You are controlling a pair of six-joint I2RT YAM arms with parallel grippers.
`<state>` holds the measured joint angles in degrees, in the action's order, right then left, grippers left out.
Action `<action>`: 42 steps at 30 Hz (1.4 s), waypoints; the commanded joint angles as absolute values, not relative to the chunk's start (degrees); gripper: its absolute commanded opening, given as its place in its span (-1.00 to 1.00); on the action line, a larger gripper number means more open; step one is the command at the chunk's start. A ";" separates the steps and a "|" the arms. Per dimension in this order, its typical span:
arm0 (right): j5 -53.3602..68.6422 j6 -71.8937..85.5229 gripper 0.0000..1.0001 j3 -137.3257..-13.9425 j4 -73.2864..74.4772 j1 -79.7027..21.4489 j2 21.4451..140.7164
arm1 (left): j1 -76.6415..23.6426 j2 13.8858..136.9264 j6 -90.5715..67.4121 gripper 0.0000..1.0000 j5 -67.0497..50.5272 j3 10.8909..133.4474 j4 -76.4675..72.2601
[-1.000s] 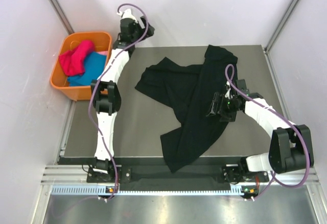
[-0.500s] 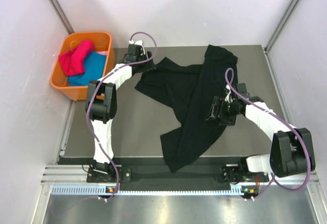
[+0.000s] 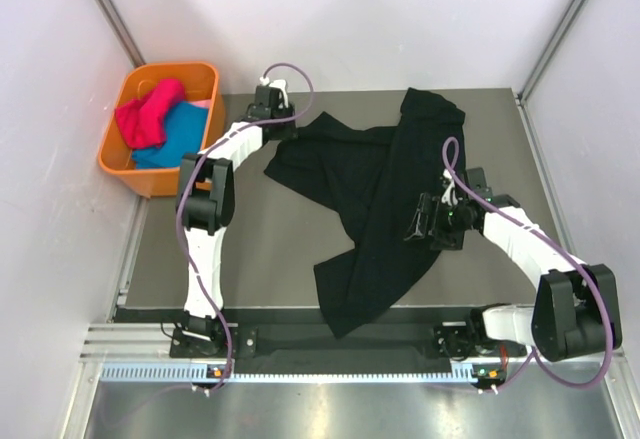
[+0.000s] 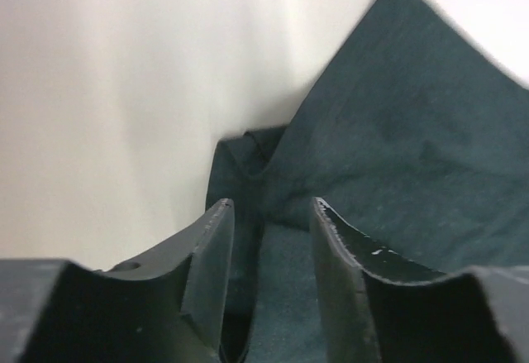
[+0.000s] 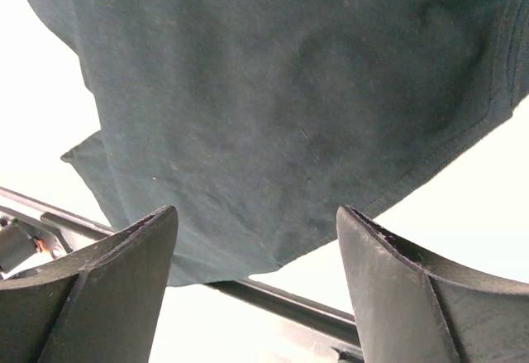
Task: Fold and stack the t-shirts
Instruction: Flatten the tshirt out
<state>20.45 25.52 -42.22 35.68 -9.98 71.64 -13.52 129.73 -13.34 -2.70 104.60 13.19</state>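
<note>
Top camera high behind the arms, facing down over the whole counter (image 3: 260,244), both wrist cameras close on the same black t-shirt (image 4: 397,131), left at its far-left edge, right mid-right.

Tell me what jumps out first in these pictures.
A crumpled black t-shirt sprawls across the middle of the grey table. An orange bin holding pink and blue clothes sits off the far left corner. The left gripper is at the shirt's far left edge, the right gripper open above its right side.

Black t-shirt (image 3: 375,199) unfolded, rumpled, sprawled over desk middle, reaching from far edge toward near edge. Magenta shirt (image 3: 148,111) and blue shirt (image 3: 165,144) bunched beyond far-left corner.
</note>
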 commanded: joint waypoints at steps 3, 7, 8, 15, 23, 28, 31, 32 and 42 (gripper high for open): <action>20.04 24.52 0.56 -42.19 36.12 -9.58 70.14 | -14.50 130.60 -12.30 -0.06 -1.14 106.26 15.03; 19.78 24.78 0.56 -42.28 35.60 -9.49 70.84 | -14.94 130.69 -12.04 0.04 -0.97 105.82 15.64; 19.34 25.05 0.56 -42.01 35.42 -9.49 70.93 | -14.94 131.04 -12.13 0.04 -1.23 105.82 15.73; 17.76 27.42 0.54 -41.75 34.63 -9.40 72.51 | -14.94 132.98 -11.25 -0.03 -2.72 106.52 16.35; 17.84 27.07 0.54 -42.63 34.10 -9.23 74.79 | -14.94 134.30 -10.28 -0.31 -2.81 108.81 17.40; 14.95 29.26 0.50 -43.15 33.14 -9.05 77.43 | -14.85 132.55 -11.07 -1.00 -2.90 108.63 18.02; 12.05 31.37 0.27 -44.03 32.87 -8.62 80.06 | -14.94 129.92 -10.72 -1.00 -2.64 108.28 19.07; 10.39 31.81 0.08 -44.29 32.96 -8.35 80.68 | -14.94 129.03 -10.72 -1.00 -2.46 108.11 19.51; 4.92 31.03 -0.06 -44.91 27.87 -6.07 87.27 | -15.38 102.96 -19.24 -1.00 -0.53 89.05 17.23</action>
<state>10.13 31.38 -43.62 33.54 -7.60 83.94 -15.05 115.04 -15.44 -1.45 93.23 19.79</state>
